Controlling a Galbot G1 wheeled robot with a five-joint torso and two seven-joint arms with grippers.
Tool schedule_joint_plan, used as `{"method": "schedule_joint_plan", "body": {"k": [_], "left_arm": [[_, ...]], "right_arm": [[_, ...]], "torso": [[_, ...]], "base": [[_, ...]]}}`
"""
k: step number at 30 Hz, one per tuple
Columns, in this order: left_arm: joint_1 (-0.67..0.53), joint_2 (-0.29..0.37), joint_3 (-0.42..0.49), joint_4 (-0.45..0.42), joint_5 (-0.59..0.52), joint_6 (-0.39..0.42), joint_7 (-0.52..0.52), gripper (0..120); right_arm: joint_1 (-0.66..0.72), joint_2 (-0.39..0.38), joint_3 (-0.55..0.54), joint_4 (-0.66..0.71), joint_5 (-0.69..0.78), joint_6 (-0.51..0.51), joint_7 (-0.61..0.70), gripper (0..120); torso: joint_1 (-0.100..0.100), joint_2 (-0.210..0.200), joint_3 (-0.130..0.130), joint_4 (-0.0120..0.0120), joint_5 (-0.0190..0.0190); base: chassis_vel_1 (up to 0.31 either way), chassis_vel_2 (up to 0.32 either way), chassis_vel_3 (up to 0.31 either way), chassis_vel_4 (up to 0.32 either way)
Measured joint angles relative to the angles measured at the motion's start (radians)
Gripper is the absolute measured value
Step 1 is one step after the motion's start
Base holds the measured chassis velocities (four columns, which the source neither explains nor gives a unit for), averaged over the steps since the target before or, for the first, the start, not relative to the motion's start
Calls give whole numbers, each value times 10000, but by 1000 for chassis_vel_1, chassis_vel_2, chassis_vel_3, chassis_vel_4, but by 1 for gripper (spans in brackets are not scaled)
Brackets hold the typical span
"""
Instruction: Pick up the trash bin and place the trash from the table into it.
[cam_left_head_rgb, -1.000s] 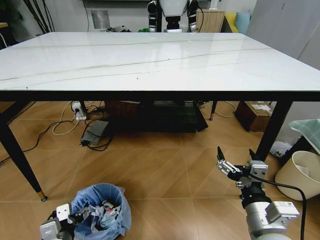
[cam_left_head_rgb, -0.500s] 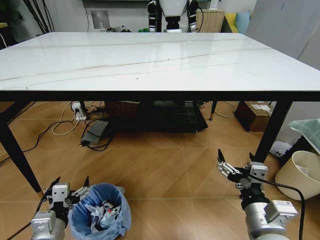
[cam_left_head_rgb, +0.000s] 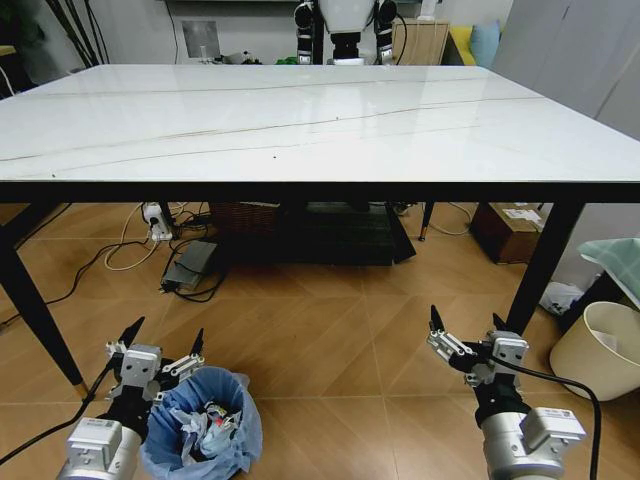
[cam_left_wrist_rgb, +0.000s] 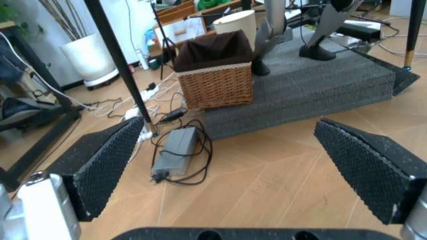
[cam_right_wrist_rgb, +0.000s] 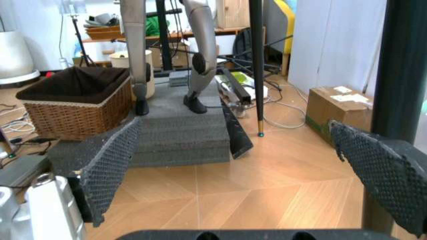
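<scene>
The table (cam_left_head_rgb: 300, 120) lay bare, the trash bin (cam_left_head_rgb: 205, 425) beneath held litter, and the left gripper (cam_left_head_rgb: 160, 350) and right gripper (cam_left_head_rgb: 465, 335) hung spread beside it, suggesting completion.

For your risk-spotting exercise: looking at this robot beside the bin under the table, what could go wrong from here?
1. The open left gripper sits right at the trash bin rim; a careless move could snag the loose blue bag or tip the bin.
2. The right gripper, also open, hovers near a table leg and might strike it.
</scene>
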Motion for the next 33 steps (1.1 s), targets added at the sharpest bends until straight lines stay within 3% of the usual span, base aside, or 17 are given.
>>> {"method": "schedule_joint_plan", "body": {"k": [33], "left_arm": [[-14, -2, 16, 36, -72, 52, -88, 100]], "right_arm": [[13, 6, 15, 0, -33, 11, 1, 100]], "torso": [[0, 1, 0, 0, 0]], "base": [[0, 0, 0, 0]]}}
